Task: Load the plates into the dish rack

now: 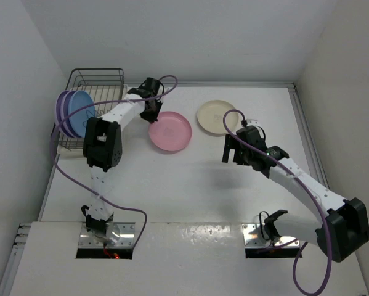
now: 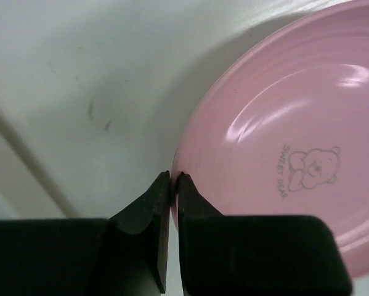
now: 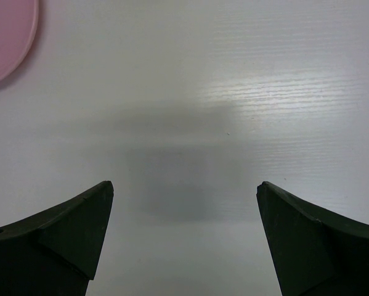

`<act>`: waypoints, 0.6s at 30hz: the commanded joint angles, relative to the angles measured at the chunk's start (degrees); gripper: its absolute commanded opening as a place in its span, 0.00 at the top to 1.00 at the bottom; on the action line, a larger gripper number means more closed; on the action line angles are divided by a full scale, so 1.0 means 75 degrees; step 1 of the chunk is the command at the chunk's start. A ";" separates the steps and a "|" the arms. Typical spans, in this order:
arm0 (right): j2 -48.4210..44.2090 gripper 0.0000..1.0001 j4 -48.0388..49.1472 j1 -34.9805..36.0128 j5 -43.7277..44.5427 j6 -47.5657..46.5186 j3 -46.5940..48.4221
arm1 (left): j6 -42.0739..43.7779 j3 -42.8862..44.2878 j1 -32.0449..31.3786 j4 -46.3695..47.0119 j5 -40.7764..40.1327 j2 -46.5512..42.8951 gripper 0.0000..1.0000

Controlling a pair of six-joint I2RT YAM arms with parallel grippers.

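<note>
The pink plate (image 1: 170,131) is tilted, its left rim lifted off the white table, and its bear print shows in the left wrist view (image 2: 283,135). My left gripper (image 1: 150,115) (image 2: 175,177) is shut on the pink plate's left rim, one finger inside and one outside. The cream plate (image 1: 217,116) lies flat further right. In the dish rack (image 1: 97,83) at the far left stand two lilac plates (image 1: 63,111) and a blue plate (image 1: 83,115), all on edge. My right gripper (image 1: 231,152) (image 3: 184,192) hangs open over bare table with nothing between its fingers. A sliver of the pink plate (image 3: 5,37) shows in the right wrist view.
White walls close in the table on the left, back and right. A raised strip (image 1: 233,83) runs along the table's far edge. Purple cables (image 1: 172,80) loop off both arms.
</note>
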 commanded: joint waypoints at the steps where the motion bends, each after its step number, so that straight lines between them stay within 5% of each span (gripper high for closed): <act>1: -0.0160 0.00 0.0137 -0.0038 -0.0064 0.0019 0.0325 | -0.0069 0.0719 0.0104 -0.0092 -0.0234 -0.1619 1.00; 6: -0.0312 0.00 0.0055 -0.0038 0.0007 -0.0039 0.0443 | 0.0432 0.1178 0.0104 -0.0010 -0.1322 -0.2803 1.00; 11: -0.0499 0.00 0.0113 -0.0002 0.0054 -0.0040 0.0396 | 0.1546 0.0956 0.0267 0.0657 -0.3863 -0.3836 1.00; 14: -0.0605 0.00 0.0125 0.0009 0.0042 -0.0005 0.0302 | 0.2553 0.0079 0.0268 0.1593 -0.5317 -0.4527 1.00; 18: -0.0699 0.00 0.0172 -0.0014 -0.0016 -0.0016 0.0267 | 0.5345 -0.2087 0.0268 0.5073 -0.7133 -0.5442 1.00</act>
